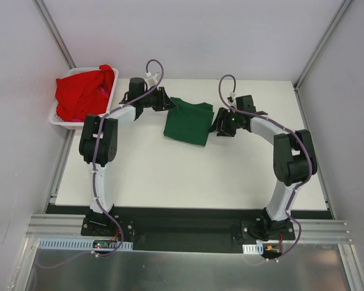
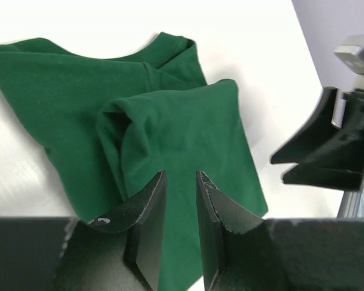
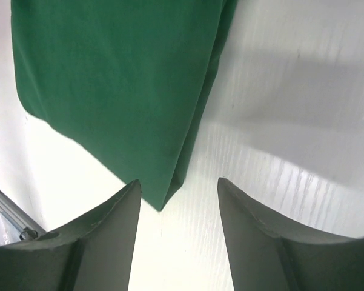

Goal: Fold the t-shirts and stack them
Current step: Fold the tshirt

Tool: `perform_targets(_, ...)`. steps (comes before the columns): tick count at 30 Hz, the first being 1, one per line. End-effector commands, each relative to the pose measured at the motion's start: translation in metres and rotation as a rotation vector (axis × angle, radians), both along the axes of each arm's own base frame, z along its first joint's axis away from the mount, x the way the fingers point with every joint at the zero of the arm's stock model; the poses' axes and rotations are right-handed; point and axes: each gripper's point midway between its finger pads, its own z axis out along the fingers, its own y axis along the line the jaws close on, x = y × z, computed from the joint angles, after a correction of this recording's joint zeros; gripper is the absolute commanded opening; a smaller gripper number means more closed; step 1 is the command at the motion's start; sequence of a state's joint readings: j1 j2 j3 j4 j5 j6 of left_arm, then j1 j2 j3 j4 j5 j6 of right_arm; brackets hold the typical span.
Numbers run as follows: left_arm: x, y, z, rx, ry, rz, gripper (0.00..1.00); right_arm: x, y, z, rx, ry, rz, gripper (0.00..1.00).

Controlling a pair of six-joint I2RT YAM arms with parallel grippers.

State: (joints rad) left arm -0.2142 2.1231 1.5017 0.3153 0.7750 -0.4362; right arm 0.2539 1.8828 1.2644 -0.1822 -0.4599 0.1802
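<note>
Since only one shirt is out on the table (image 1: 188,176), entries are listed by item.

Item 1, green t-shirt (image 1: 189,121). Lies on the table toward its far middle, between the two arms. Partly folded: the left wrist view shows one side turned over onto the body, with the neckline exposed at the far end. Cloth is bunched under the turned-over part and the edges are uneven, so it is not yet a neat packet.

Item 2, red t-shirt (image 1: 82,94). Heaped unfolded in the white basket (image 1: 56,118) at the table's far left corner, with one part draped over the rim. From above, the heap may be more than one shirt.

Item 3, left gripper (image 2: 180,177). Sits at the green shirt's left edge, well above the cloth. Its jaws stand close together, and green cloth shows through the narrow slot between them. Whether any cloth is pinched cannot be told.

Item 4, right gripper (image 3: 177,185). Sits at the shirt's right edge with its jaws well apart, holding nothing. The shirt's folded corner lies on the table beneath the gap.

Progress, as judged: early. The green shirt is mid-fold and likely needs at least one more fold. The red cloth is yet to be taken out, spread, folded and laid on top. No stack exists.
</note>
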Motion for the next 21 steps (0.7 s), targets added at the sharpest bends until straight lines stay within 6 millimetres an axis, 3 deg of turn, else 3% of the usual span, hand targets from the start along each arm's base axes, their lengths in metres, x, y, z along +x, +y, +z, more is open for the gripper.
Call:
perform_targets(1, 0.019, 0.001, 0.003, 0.022, -0.078, -0.012, 0.25, -0.008, 0.009, 0.037, 0.050, -0.082, 0.026, 0.56)
perform_targets(4, 0.025, 0.001, 0.000, 0.030, -0.080, -0.012, 0.26, -0.011, 0.008, 0.040, 0.052, -0.086, 0.033, 0.56)
perform_targets(11, 0.042, -0.001, -0.004, 0.037, -0.088, -0.005, 0.53, -0.017, 0.008, 0.042, 0.055, -0.085, 0.040, 0.56)
perform_targets(21, 0.059, -0.007, -0.010, 0.034, -0.085, -0.018, 0.52, -0.021, 0.007, 0.042, 0.056, -0.082, 0.042, 0.56)
